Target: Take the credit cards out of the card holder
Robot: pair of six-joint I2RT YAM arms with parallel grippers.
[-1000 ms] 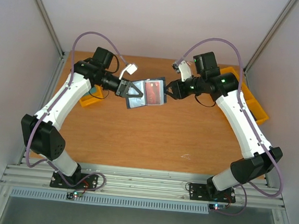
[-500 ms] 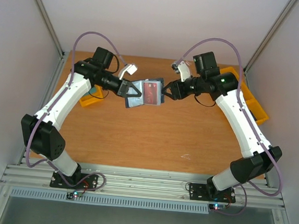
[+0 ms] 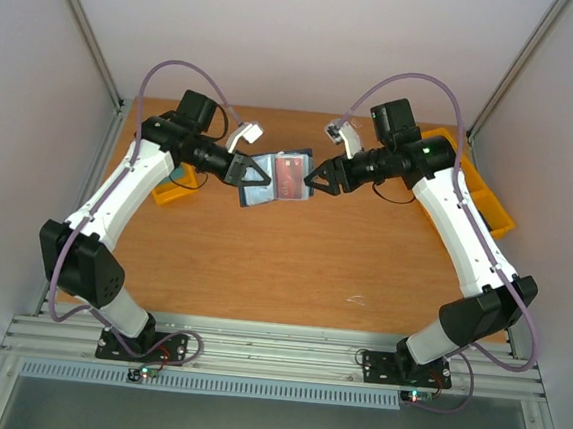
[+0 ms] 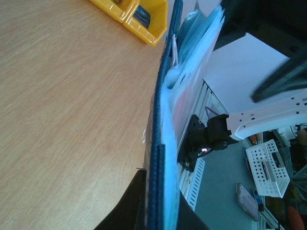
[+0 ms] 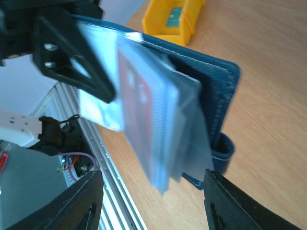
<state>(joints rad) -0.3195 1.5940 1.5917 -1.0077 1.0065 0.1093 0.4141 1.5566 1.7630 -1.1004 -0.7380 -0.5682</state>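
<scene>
Firstly, table [image 3: 292, 265], flat orange-brown woodgrain. Yellow plastic bins [image 3: 488, 207], boxy, at its left and right sides. Card holder [image 3: 269, 181], stitched navy booklet with cloudy translucent sleeves [image 5: 103, 112], aloft over the far middle, clamped by the left gripper [image 3: 254, 179]. Right gripper [image 3: 316, 181], jaws spread, just beside its free edge. Credit card [image 3: 290, 177], thin, red-and-white, in a sleeve. Right wrist view alone shows the snap tab [image 5: 223, 151]; left wrist view, the holder edge-on.

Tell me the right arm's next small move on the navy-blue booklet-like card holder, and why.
Probably ease the right gripper forward so its open jaws straddle the edge of the red-patched flat plastic card in the translucent sleeve. The left gripper holds the navy-blue booklet-like card holder open above the wooden table. The right jaws stand apart beside it, gripping nothing.
</scene>
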